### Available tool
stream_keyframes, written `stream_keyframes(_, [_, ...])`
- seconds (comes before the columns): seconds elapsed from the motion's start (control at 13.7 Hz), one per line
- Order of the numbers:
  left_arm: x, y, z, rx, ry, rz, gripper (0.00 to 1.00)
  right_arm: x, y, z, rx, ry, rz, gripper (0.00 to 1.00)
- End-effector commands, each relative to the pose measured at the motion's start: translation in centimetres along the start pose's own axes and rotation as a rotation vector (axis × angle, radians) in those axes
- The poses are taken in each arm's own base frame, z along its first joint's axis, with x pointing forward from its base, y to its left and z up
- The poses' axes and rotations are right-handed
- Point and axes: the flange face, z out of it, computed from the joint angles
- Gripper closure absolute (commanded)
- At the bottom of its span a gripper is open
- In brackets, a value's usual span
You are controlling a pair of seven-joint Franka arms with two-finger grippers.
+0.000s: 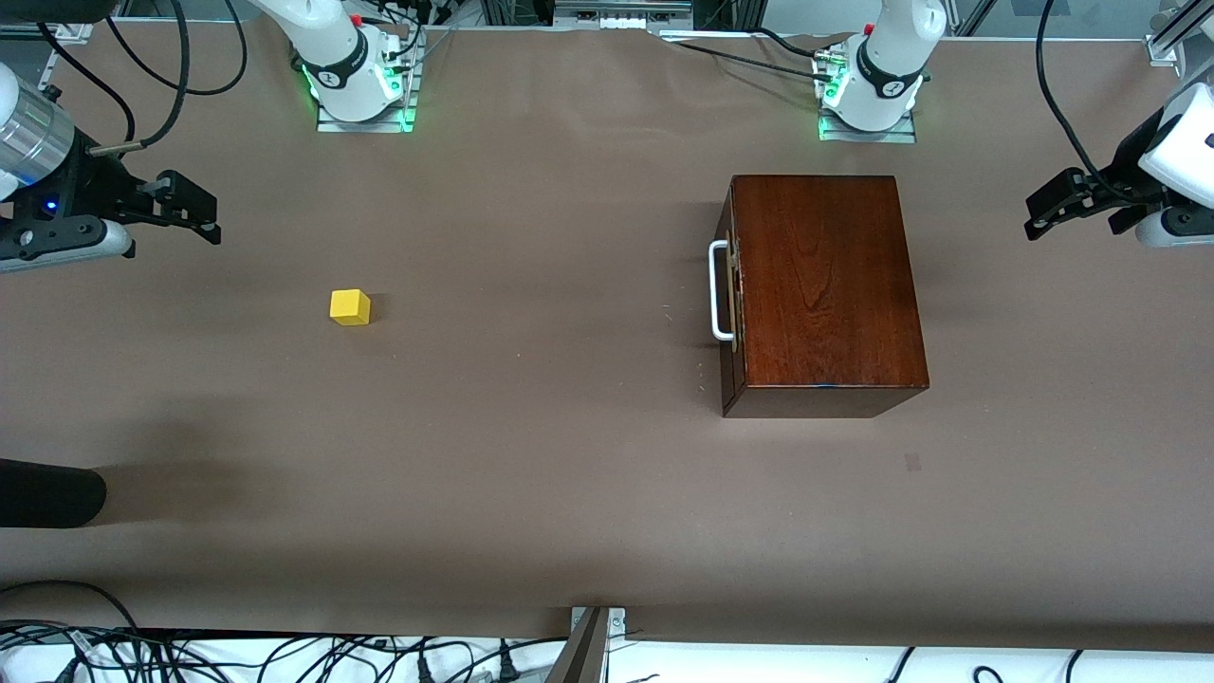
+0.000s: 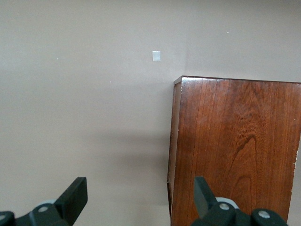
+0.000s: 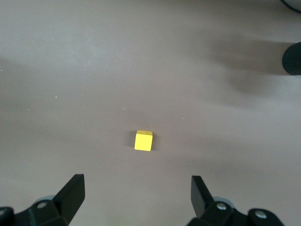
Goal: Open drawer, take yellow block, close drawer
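Observation:
The dark reddish-brown box [image 1: 825, 285] stands toward the left arm's end of the table. Its drawer [image 1: 731, 285] is shut, and the white U-shaped handle [image 1: 718, 290] faces the right arm's end. The yellow block [image 1: 350, 307] lies on the bare table toward the right arm's end, well apart from the box. My right gripper [image 1: 211, 216] is open and empty, up over the table's edge at its own end; the block [image 3: 143, 141] shows below it. My left gripper [image 1: 1036, 216] is open and empty, up beside the box [image 2: 235, 150].
A black rounded object [image 1: 47, 493] juts in at the right arm's end, nearer to the front camera than the block; it also shows in the right wrist view [image 3: 292, 59]. A small pale mark [image 1: 912, 462] lies on the table near the box. Cables run along the table's front edge.

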Motion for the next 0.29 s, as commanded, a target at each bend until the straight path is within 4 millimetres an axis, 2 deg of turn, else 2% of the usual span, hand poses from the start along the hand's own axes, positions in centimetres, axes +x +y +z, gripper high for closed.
stream_keyframes(0.0, [-0.21,0.31,-0.53,-0.027,0.000,-0.001,0.00,-0.58,0.19,-0.19,-0.004,-0.031,0.004,0.00])
stream_keyframes(0.22, [-0.07,0.73,-0.43,-0.017,0.000,0.008,0.00,-0.83,0.11,-0.28,-0.005,-0.039,-0.004,0.00])
